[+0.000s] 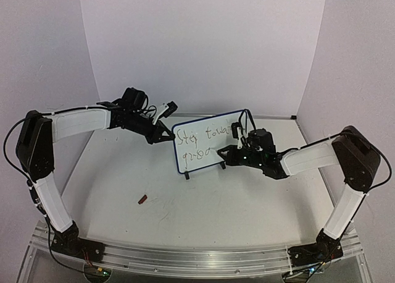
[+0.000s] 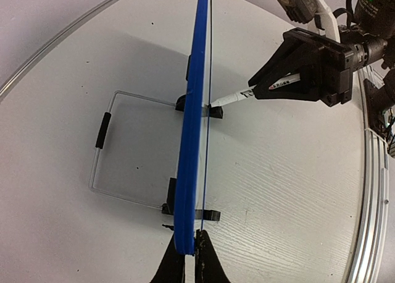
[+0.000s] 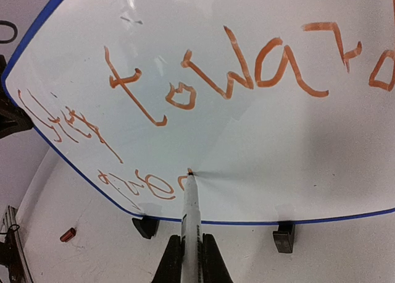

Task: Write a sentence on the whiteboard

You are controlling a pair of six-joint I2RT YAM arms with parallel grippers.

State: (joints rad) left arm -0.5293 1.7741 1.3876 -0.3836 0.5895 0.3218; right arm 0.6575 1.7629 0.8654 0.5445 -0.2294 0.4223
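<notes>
The whiteboard stands upright on two black feet at mid table, blue-framed. My left gripper is shut on its left edge; the left wrist view shows the jaws pinching the blue rim. My right gripper is shut on a white marker, whose tip touches the whiteboard low down. The sentence is in orange-brown strokes: a top line reading roughly "Stay towar" and a second line of a few letters ending at the marker tip. In the left wrist view the marker meets the board's face.
A small red-brown cap lies on the table in front of the board, left of centre. A clear wire stand with a black grip lies behind the board. White walls close the back and sides; a metal rail runs along the near edge.
</notes>
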